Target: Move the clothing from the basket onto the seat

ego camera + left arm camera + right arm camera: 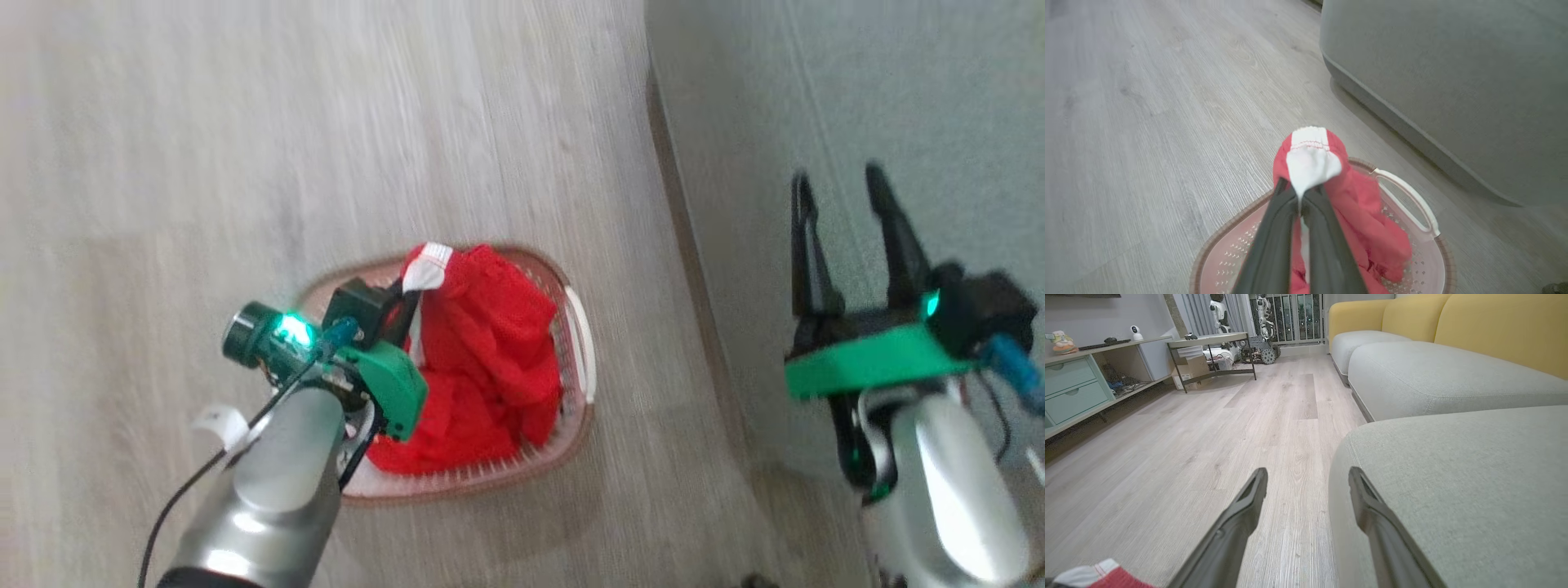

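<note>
Left gripper (1301, 192) is clenched on the white-trimmed end of the red clothing (1363, 220), which trails lengthwise from its fingertips down into the basket (1447, 261) on the floor (1147, 102). Beyond, the right gripper (1307, 471), spread wide, hovers at the edge of the grey-green seat (1474, 477).

The basket (581, 343) stands on the floor (245, 163), left of the seat (898, 82) and apart from it. The clothing (490, 343) lies in the basket.
</note>
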Tool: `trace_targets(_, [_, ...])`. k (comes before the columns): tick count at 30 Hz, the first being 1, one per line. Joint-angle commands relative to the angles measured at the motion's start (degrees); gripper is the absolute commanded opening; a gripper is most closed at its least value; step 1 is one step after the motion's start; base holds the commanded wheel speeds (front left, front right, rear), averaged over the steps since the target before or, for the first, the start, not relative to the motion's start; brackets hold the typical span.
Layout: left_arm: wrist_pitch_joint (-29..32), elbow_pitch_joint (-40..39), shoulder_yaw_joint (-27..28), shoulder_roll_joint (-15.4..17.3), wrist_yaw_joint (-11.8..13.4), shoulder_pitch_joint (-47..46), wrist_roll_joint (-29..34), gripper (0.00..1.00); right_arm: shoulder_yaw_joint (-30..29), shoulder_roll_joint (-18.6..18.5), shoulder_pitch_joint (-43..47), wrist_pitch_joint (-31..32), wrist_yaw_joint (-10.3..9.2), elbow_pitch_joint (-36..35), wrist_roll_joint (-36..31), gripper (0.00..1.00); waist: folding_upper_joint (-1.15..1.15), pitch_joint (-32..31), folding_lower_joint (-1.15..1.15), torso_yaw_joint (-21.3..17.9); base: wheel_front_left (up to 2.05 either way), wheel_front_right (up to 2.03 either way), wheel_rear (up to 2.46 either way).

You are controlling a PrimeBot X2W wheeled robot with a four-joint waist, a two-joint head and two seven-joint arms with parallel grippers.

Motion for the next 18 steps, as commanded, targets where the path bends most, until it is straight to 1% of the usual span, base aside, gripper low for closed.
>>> trace_targets(1, [-0.7,-2.3,1.6,0.6,0.0,0.6,-0.8,0.0,0.7,-0.2,2.1,-0.4,0.42,-0.8,-0.5,1.0,0.0,-8.6,0.0,3.5,0.0,0.0,0.0])
trace_targets(5, [-0.7,-3.9,1.7,0.8,-0.4,1.1,-2.0,0.0,0.7,-0.2,6.2,-0.4,0.42,1.3,-0.9,1.0,0.0,-14.9,0.0,4.6,0.0,0.0,0.0])
trace_targets(11, [1.3,-6.4,1.1,1.0,-1.2,0.0,-3.9,0.0,1.5,-0.2,10.9,-0.4,0.42,3.6,-1.3,1.0,0.0,-22.6,0.0,5.5,0.0,0.0,0.0])
trace_targets(18, [4.1,-9.9,1.0,1.6,-1.5,-2.7,-5.5,0.0,3.6,-0.2,12.2,-0.4,0.42,4.1,-1.6,1.0,0.0,-25.7,0.0,6.0,0.0,0.0,0.0])
